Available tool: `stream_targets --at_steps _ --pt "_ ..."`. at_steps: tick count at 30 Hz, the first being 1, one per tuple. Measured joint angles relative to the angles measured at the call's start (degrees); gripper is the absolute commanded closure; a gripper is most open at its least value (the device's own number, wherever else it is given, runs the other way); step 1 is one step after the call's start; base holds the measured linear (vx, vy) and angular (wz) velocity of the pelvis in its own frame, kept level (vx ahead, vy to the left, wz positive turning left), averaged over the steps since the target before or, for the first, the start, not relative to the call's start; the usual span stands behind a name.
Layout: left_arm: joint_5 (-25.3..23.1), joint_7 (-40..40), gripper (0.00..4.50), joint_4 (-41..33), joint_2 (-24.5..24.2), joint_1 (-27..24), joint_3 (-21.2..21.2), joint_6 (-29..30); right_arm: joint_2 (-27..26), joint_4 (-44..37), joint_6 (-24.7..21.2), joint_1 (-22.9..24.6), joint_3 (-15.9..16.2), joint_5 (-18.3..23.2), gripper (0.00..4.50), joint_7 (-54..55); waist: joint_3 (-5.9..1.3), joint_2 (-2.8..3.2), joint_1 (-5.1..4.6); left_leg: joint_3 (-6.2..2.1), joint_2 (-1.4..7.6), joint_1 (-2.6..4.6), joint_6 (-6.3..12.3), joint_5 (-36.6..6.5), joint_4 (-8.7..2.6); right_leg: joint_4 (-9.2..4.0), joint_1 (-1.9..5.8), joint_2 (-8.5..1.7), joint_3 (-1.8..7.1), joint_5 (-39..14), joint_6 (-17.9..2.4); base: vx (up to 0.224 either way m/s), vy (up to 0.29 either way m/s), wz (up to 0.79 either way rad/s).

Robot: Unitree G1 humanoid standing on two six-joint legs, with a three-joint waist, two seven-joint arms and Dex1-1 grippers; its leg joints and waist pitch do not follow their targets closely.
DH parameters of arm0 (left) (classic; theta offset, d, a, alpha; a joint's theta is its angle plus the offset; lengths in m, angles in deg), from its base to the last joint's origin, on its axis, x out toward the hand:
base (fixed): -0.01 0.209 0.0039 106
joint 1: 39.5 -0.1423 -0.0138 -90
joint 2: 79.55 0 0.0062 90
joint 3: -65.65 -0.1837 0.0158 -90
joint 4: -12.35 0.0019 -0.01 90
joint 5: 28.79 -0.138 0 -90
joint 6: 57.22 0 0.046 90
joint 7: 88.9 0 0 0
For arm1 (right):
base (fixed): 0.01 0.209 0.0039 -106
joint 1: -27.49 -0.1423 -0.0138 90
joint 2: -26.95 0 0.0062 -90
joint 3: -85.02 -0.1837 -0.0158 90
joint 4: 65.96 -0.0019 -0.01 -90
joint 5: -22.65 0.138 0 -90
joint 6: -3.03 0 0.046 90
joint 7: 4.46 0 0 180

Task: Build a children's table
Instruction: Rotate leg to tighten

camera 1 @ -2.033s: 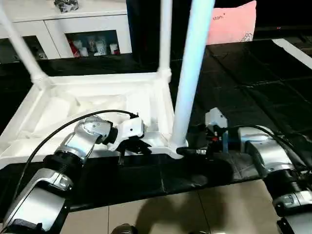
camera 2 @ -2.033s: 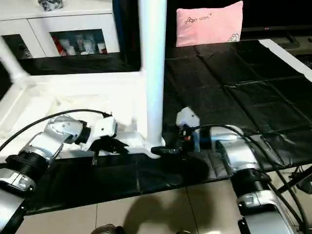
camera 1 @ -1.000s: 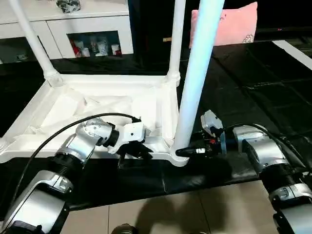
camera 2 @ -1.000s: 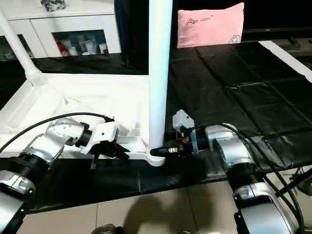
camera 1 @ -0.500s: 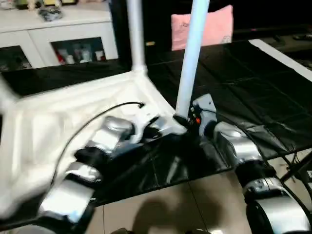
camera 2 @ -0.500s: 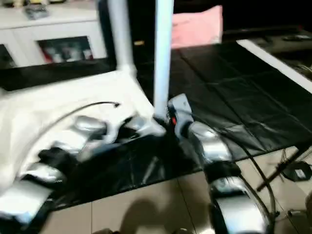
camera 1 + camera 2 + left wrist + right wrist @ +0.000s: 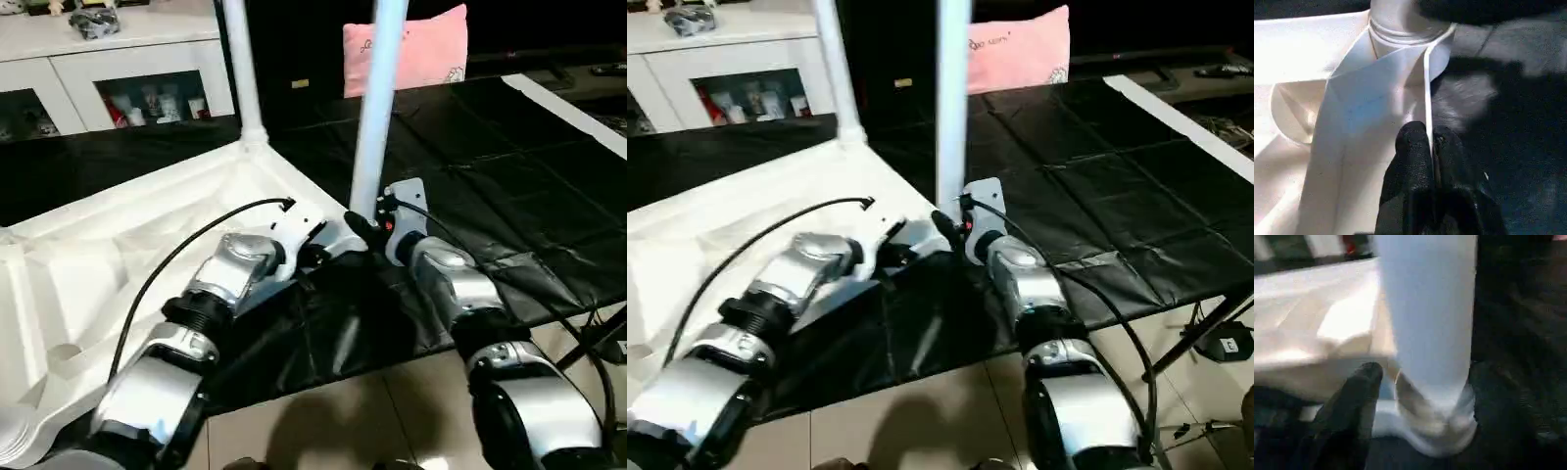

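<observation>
Black mat (image 7: 509,176), left hand (image 7: 1429,152) pinching tabletop (image 7: 118,245) rim, right hand (image 7: 1415,387) unclear.

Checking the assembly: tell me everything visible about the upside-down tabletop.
The tabletop is white plastic, rectangular, lying underside up on the black mat, its ribbed hollow showing. Two white legs stand upright in its corner sockets. The left gripper is shut on its thin rim beside the near socket.
</observation>
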Motion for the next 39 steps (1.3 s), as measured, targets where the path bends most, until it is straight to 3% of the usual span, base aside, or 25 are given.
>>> stream_targets --at_steps 7,14,22,31,39 --pt "0.0 -8.5 4.50 0.0 -3.3 -0.5 -1.6 -6.4 6.7 -5.7 0.7 4.1 1.9 0.1 0.62 -13.2 0.00 0.01 1.46 -0.04 0.11 -0.77 0.26 0.2 0.02 0.18 -0.75 0.06 -0.14 -0.1 0.1 0.000 0.000 0.00" --pt "0.6 -20.6 4.50 -0.1 -7.0 -2.1 -4.5 -13.7 11.8 -11.7 1.4 5.6 3.4 2.2 0.12 -24.7 0.00 0.01 3.23 0.00 0.12 -0.68 0.03 0.0 0.23 0.25 -0.58 0.04 -0.02 0.0 0.0 0.000 0.000 0.00" --pt "1.1 -31.6 4.50 -1.8 -10.3 -2.9 -6.9 -17.7 17.0 -16.5 0.0 8.5 10.3 1.9 0.05 -40.4 0.00 -0.02 3.69 0.11 0.11 -0.69 0.05 0.0 0.30 0.35 -0.45 0.00 0.17 0.0 0.0 0.000 0.000 0.00" --pt "1.2 -39.4 4.50 -4.5 -11.9 -3.6 -9.5 -20.6 17.5 -16.4 -2.4 8.1 13.0 2.6 0.96 -48.1 0.00 -0.05 4.20 0.11 0.11 -0.69 0.07 0.1 0.39 0.53 -0.48 -0.03 0.18 0.0 0.0 0.000 0.000 0.00" --pt "1.2 -41.2 4.50 -5.1 -12.0 -3.7 -10.2 -21.1 17.5 -16.3 -5.0 7.3 13.2 4.1 1.63 -52.3 0.00 -0.06 4.48 0.11 0.12 -0.69 0.07 0.1 0.46 0.62 -0.49 -0.04 0.19 0.0 0.0 0.000 0.000 0.00"
